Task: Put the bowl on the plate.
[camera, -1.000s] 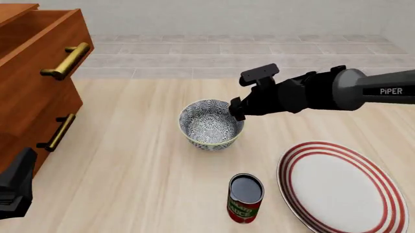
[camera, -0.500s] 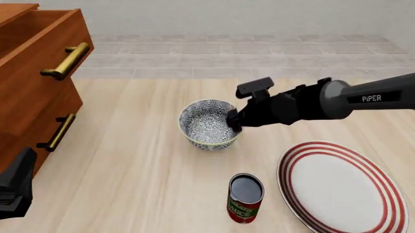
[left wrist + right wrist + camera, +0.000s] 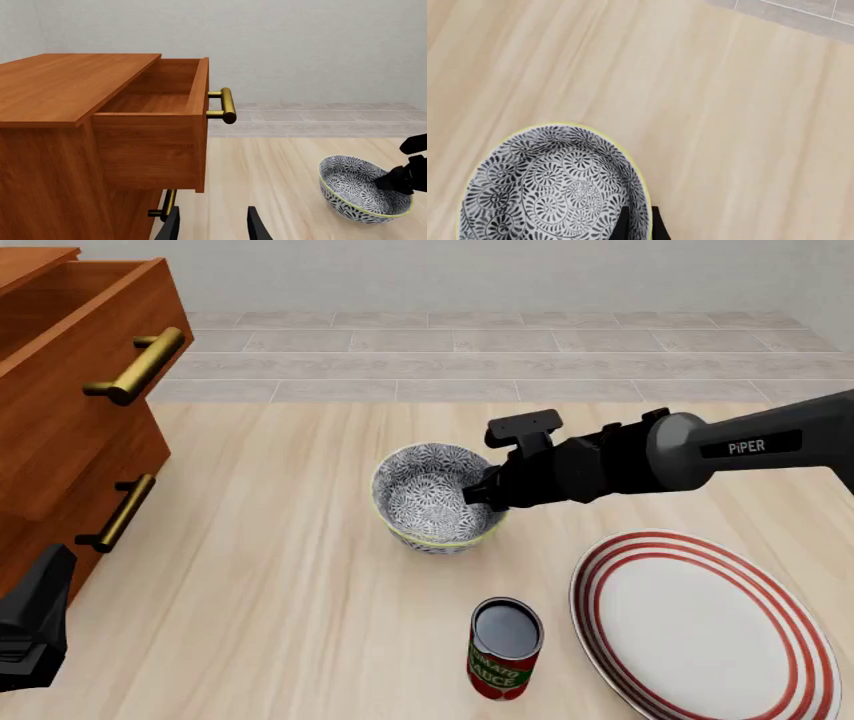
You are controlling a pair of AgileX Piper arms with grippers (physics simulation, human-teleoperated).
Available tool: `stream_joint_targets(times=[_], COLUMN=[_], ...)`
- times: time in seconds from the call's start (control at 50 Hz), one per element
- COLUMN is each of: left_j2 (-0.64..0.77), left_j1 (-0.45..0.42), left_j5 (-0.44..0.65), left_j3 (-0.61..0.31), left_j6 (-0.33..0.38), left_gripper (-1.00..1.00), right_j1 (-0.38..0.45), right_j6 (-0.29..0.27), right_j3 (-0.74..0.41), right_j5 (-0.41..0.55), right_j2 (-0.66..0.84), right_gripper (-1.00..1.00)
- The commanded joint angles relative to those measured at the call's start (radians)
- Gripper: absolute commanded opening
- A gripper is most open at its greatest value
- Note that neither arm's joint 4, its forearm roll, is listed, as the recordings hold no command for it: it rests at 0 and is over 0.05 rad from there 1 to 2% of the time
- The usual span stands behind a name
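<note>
The right gripper [image 3: 483,496] was closed on the bowl's [image 3: 430,498] rim at 3 o'clock, bowl tilted; the plate [image 3: 705,625] lay at 4 o'clock. The left gripper [image 3: 213,225] stood open.

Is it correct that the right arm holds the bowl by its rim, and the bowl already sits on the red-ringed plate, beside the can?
Not quite. The right gripper does have its fingers on the rim of the bowl, but the bowl is not on the plate. The front view shows it on the table, apart from the plate, behind the can.
</note>
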Motion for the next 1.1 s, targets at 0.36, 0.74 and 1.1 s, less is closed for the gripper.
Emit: stream_joint_targets(times=[0.36,0.74,1.1], left_j2=[0.000,0.000,0.000], left_j1=[0.000,0.000,0.000], left_j5=[0.000,0.000,0.000], left_j3=[0.000,0.000,0.000], left_j6=[0.000,0.000,0.000], left_gripper=[1.00,1.00,1.00], right_j1=[-0.003,0.002,0.010], right_j6=[0.010,0.001,0.120], right_j3=[0.015,-0.007,0.010], right_j5=[-0.002,0.037,0.012], right_j2=[-0.007,-0.090,-0.171], right_gripper=[-1.00,-1.00,-1.00])
